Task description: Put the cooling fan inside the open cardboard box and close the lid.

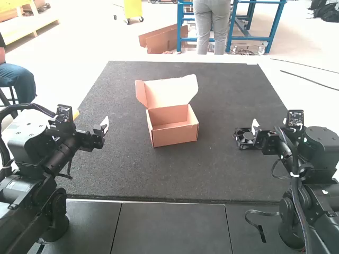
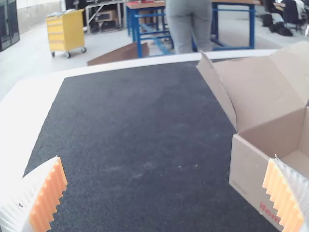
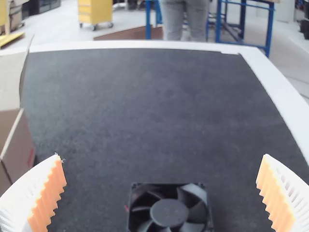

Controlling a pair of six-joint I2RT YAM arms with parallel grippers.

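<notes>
Box mid-mat, fan to its right, an arm on either side.
The box (image 1: 172, 127) sits on the mat (image 1: 212, 169) near the middle, its lid (image 1: 168, 92) standing up at the back. The fan (image 1: 243, 139) lies flat on the mat well right of the box, just beside the right gripper (image 1: 255, 136). The left gripper (image 1: 102, 128) hovers left of the box, apart from it.

Your fan (image 3: 169, 209) is black with a square frame. It lies flat, blades up, on the mat just beside and below the right pincer's (image 3: 161, 159) wide-spread fingers, and neither pad touches it. The box (image 1: 172, 124) is plain brown cardboard, upright and open. Its lid (image 1: 169, 92) stands up at the far side with the side flaps out. The box sits near the left pincer (image 2: 164, 162), off to its right, and well apart from the right pincer.
</notes>
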